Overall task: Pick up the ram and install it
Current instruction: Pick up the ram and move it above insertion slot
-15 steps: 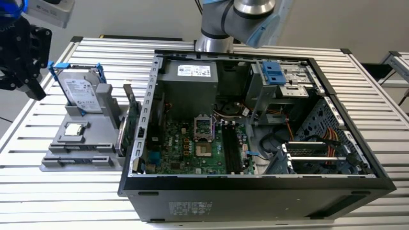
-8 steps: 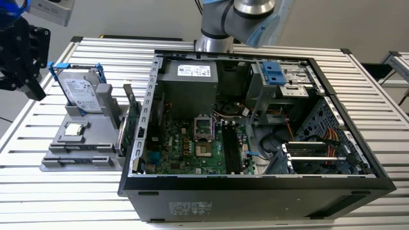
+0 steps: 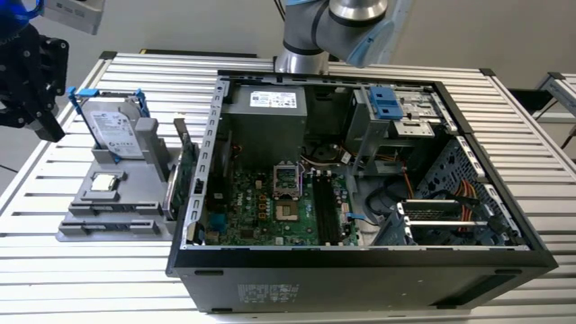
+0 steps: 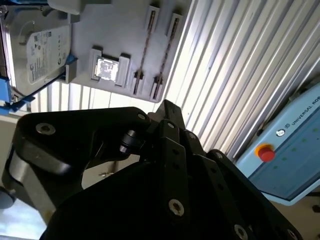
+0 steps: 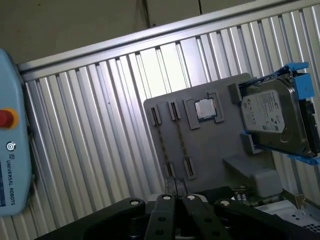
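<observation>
Two ram sticks [image 5: 163, 145] stand edge-up, long axes crosswise on the grey holder [image 5: 215, 145]; my gripper [image 5: 177, 195] hangs above it, clenched empty.

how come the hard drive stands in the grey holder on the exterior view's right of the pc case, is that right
Wrong side: the hard drive stands in the grey holder on the exterior view's left of the pc case, as the exterior view shows.
</observation>
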You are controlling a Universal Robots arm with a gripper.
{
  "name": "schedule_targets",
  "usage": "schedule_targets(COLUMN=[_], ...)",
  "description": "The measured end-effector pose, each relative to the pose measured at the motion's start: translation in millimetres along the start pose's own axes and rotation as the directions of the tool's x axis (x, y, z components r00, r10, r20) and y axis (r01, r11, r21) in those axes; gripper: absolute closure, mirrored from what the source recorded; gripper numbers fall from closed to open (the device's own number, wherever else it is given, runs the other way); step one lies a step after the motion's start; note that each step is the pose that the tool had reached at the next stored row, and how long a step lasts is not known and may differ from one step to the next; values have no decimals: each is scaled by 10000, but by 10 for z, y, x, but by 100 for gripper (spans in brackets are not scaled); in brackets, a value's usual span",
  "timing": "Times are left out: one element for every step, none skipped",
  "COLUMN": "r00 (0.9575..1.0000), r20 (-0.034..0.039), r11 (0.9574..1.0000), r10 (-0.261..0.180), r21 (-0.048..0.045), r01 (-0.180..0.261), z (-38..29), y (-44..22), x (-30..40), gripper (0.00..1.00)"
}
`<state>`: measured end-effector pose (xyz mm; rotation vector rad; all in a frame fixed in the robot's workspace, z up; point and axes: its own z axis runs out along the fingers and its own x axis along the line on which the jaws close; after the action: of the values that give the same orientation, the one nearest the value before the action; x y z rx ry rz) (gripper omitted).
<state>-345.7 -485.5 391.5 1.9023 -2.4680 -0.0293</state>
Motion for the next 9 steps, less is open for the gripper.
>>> schedule_targets(r00=[10000, 9999, 9997, 9994, 9991, 9988, 9983, 9978, 9973], r20=[-2, -5, -5, -4, -5, -7, -8, -10, -11], r11=[10000, 9999, 9997, 9994, 9991, 9987, 9983, 9978, 9973], r10=[-83, -172, -251, -337, -417, -500, -582, -659, -735], r21=[3, 7, 14, 25, 36, 43, 50, 55, 58], r01=[83, 172, 251, 337, 417, 500, 582, 659, 735], z=[0, 0, 0, 0, 0, 0, -1, -1, -1], y=[0, 0, 0, 0, 0, 0, 0, 0, 0], x=[0, 0, 0, 0, 0, 0, 0, 0, 0], gripper=[100, 100, 100, 100, 100, 100, 100, 100, 100])
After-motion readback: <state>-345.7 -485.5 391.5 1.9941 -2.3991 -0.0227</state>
